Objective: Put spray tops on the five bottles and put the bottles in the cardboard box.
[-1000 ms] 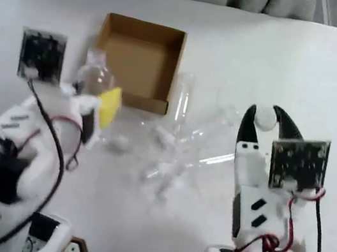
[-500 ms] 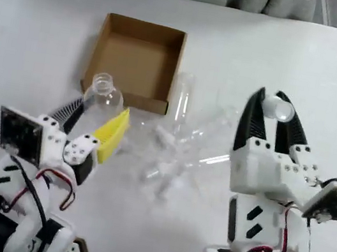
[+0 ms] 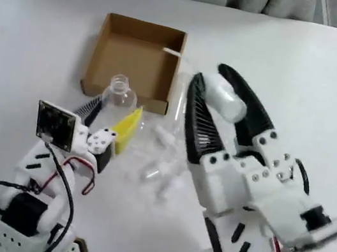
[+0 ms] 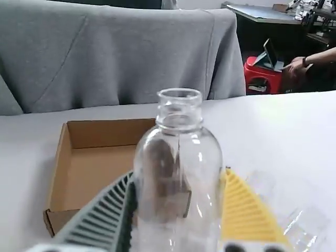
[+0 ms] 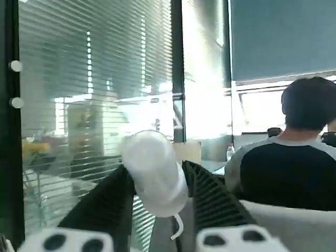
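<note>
**Bottle and spray top both gripped; right arm has lifted**

The clear bottle [image 3: 117, 93] stands upright, clamped in the left jaws, now closer to the cardboard box [image 3: 138, 56] than before. The white spray top [image 3: 226, 101], pinched in the right jaws, has risen and swung toward the box. Loose bottles [image 3: 168, 148] lie on the counter [image 3: 331, 82] between the two jaws, partly hidden, and their number is unclear.
</note>
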